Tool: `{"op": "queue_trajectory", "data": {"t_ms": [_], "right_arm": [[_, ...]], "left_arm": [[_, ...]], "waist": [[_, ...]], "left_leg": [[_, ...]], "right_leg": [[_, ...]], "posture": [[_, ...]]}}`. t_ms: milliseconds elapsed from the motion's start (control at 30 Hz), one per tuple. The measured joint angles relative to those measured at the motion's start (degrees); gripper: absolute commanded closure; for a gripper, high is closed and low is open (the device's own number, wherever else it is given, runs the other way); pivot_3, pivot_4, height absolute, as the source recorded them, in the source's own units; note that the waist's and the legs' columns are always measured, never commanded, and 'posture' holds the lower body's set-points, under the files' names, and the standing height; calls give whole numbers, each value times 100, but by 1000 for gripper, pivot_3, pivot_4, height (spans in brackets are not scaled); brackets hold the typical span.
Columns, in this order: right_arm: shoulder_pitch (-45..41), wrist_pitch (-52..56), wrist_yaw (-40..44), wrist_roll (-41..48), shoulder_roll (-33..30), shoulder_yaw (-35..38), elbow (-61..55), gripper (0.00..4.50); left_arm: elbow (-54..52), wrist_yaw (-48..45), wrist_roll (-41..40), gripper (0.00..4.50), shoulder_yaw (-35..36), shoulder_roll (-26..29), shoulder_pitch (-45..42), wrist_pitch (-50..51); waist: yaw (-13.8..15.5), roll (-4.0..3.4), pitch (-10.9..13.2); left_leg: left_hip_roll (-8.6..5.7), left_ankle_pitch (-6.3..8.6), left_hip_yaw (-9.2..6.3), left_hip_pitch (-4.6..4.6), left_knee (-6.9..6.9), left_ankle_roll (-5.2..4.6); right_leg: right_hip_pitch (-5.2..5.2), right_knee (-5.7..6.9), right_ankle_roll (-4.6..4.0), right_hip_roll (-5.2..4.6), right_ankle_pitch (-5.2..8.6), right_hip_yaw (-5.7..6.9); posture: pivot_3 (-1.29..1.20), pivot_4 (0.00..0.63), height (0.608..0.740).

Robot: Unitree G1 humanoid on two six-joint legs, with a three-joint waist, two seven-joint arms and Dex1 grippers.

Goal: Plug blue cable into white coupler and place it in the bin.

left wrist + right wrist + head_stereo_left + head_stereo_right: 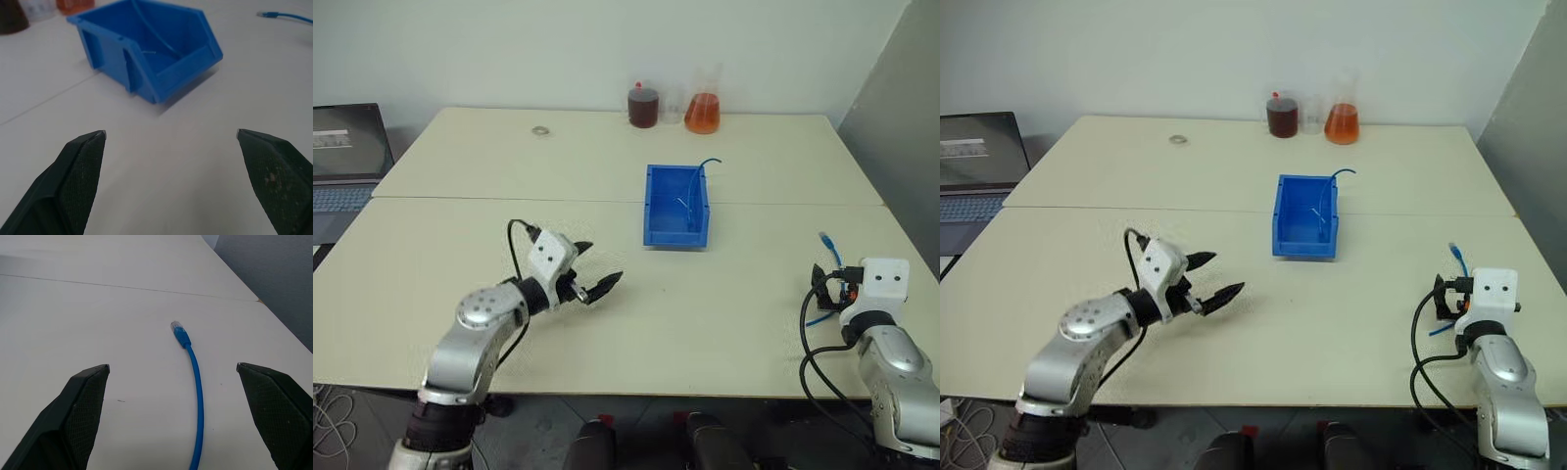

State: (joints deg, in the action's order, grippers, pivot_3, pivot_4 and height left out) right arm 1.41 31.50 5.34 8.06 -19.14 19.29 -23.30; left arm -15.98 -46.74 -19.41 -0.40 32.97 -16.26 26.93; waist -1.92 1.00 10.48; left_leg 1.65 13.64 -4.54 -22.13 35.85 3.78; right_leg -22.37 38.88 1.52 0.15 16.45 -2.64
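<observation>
Both grippers, left [590, 273] and right [172, 377], spread, empty. Cable [196, 382] looked light, springy; grab probably just behind plug [177, 327].

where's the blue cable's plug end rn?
The blue cable lies on the table at the robot's right, plug end pointing away, just ahead of the open right gripper, well right of the bin.

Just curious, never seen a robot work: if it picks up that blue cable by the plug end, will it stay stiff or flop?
The cable is thin and lies in a gentle curve, so it would probably droop, springing a little. It looks light. The smooth jacket might slip between the jaws.
</observation>
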Motion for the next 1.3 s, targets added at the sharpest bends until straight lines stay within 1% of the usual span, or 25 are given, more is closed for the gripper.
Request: {"op": "queue_trajectory", "data": {"t_ms": [67,200,333,433,700,900,1000,1033,1100,1300], "right_arm": [[-24,39,63,12,-41,1,21,70],[-235,122,268,107,-213,-9,196,70],[-454,166,592,249,-526,53,717,70],[-710,186,856,435,-810,209,1335,70],[-1361,-170,1781,657,-1498,248,3057,70],[-1675,-597,2374,673,-1624,95,3901,70],[-1847,-889,2657,673,-1661,50,4350,561],[-1858,-923,2690,672,-1677,49,4408,863],[-1888,-1051,2745,671,-1712,46,4597,1232],[-1913,-1314,2762,662,-1717,15,4792,2799]], "left_arm": [[106,-455,-74,0,-258,99,-436,-5],[398,-1229,-73,0,-825,66,-1234,-238],[1079,-1646,120,0,-1245,-201,-1753,-713],[1605,-1868,315,0,-1485,-439,-2073,-1127],[2594,-2026,671,0,-1633,-893,-2524,-1745],[2784,-2035,728,0,-1638,-1031,-2548,-1877],[2809,-2038,731,0,-1638,-1047,-2554,-1895],[2810,-2038,732,0,-1637,-1047,-2554,-1895],[2810,-2037,731,0,-1637,-1044,-2554,-1895],[2804,-2032,731,0,-1637,-1029,-2550,-1892]], "waist": [[4,2,4],[5,2,5],[-4,3,6],[-2,4,7],[-9,4,7],[-10,4,7],[-5,3,7],[0,3,8],[3,3,7],[1,3,7]], "left_leg": [[-2,0,0,-2,1,0],[-4,0,2,-5,2,0],[-3,0,2,-5,3,-1],[-3,0,2,-8,5,-2],[-3,0,3,-10,9,-3],[-2,0,2,-10,11,-4],[-3,0,2,-10,11,-3],[-3,0,2,-11,11,-3],[-3,0,2,-12,12,-3],[-3,0,2,-10,14,-3]], "right_leg": [[0,0,2,0,0,1],[0,-3,4,-1,0,-1],[0,-3,3,2,0,-2],[0,-3,3,3,0,-2],[0,-3,2,6,0,-5],[0,-1,2,6,0,-4],[0,0,2,6,0,-4],[0,-1,1,6,-1,-4],[0,-1,-3,6,-3,-4],[1,2,-4,6,-4,-4]], "posture": [[0,150,740],[0,150,740],[0,150,740],[0,150,740],[0,150,740],[0,150,740],[0,150,740],[0,150,740],[0,150,740],[0,150,740]]}}
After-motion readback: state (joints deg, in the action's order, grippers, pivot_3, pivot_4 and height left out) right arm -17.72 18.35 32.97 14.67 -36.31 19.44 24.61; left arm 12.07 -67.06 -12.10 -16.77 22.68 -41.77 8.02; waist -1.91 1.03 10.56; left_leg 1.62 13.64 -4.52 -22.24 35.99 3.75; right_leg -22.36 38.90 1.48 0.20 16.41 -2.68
